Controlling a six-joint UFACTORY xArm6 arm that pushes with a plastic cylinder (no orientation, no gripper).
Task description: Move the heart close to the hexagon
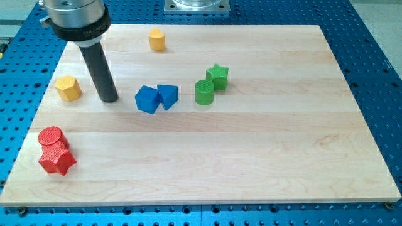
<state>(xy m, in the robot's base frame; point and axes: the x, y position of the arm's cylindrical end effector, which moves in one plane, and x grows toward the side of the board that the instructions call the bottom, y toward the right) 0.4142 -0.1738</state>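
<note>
the yellow heart (157, 39) sits near the 12 o'clock edge of the surface (264, 163), well apart from the yellow hexagon (68, 88), which lies toward the 9 o'clock side. my tip (109, 99) rests on the bare wood between them, near the hexagon's 3 o'clock side and touching nothing. this arm carries no claw, only the rod, so nothing here can be apart, together or clamped.

the heart lies at about 1 o'clock from my tip, and the hexagon at about 8 o'clock from the heart. so the push, as i judge it, should start from the heart's 2 o'clock side and run toward 8 o'clock. i am on the wrong side now.

a good route probably climbs toward 12 o'clock and passes under the heart's 6 o'clock side with a clear gap. from there it curls round to 2 o'clock, since little wood shows above the heart. the blue cube (147, 99) and blue triangle (168, 95) lie at my 3 o'clock, so the route should stay above them. keeping the push centred on the heart should stop it spinning off, and easing off just short should avoid knocking the hexagon.
</note>
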